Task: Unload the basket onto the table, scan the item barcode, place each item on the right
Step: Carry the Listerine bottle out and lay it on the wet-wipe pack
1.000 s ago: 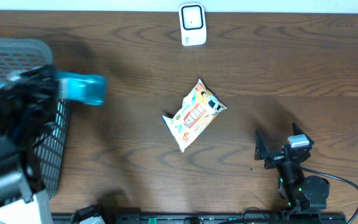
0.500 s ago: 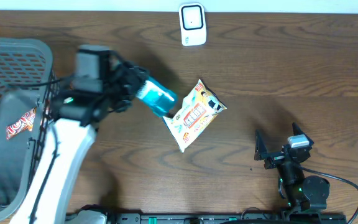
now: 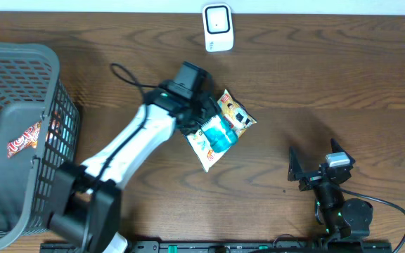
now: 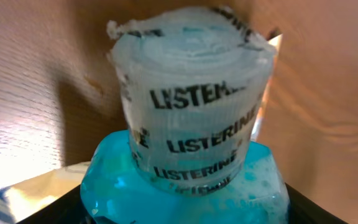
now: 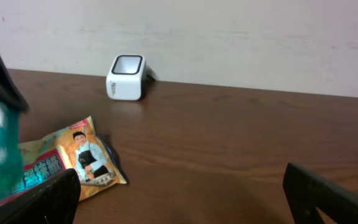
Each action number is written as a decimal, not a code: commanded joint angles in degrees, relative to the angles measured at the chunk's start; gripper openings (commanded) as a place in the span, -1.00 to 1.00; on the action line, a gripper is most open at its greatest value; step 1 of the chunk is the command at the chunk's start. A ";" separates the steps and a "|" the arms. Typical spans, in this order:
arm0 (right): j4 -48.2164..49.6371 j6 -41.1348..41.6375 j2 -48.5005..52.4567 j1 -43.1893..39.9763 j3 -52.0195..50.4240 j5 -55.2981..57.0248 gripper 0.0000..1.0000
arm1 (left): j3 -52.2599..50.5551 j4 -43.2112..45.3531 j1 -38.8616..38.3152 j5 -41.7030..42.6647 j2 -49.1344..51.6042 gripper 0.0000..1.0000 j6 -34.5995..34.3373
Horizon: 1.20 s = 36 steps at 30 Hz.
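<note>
1. Left gripper [image 3: 204, 121] is clamped on a Listerine mouthwash bottle [image 3: 220, 133]. The left wrist view shows the sealed cap end and blue body right in front of the camera.
2. The bottle is held mid-table, over the left part of a snack packet [image 3: 241, 116] lying flat on the table [image 3: 329, 84]. I can't tell whether it touches the packet.
3. The barcode scanner [image 3: 218, 27] stands at the far edge, well apart from the bottle, with its window empty in the right wrist view.
4. Right gripper [image 3: 315, 167] is parked near the front right, jaws wide apart, holding nothing.
5. The basket [image 3: 20, 56] at the left has a red-labelled pack inside.
6. Progress, judged: the pick-up is done and the item is out in the open. The scan is not yet done.
7. Left to do: set the bottle down mid-table and get its barcode scanned. No barcode is visible in any view, so the side is unknown.
</note>
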 commanded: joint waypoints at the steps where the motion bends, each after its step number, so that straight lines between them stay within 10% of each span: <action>1: -0.26 -0.24 -0.07 0.46 -0.07 0.20 0.99 | 1.46 0.31 -1.20 -4.74 3.02 0.18 0.74; 10: -0.26 -0.24 -0.07 0.46 -0.07 0.20 0.98 | 1.46 0.33 -1.22 -7.96 10.38 0.20 0.74; 17: -0.26 -0.24 -0.07 0.46 -0.07 0.17 0.99 | 1.77 -0.79 -0.57 -12.33 8.26 0.96 4.59; 36: -0.26 -0.24 -0.07 0.46 -0.07 0.17 0.99 | 6.86 -8.41 25.24 -30.71 -32.17 0.96 21.55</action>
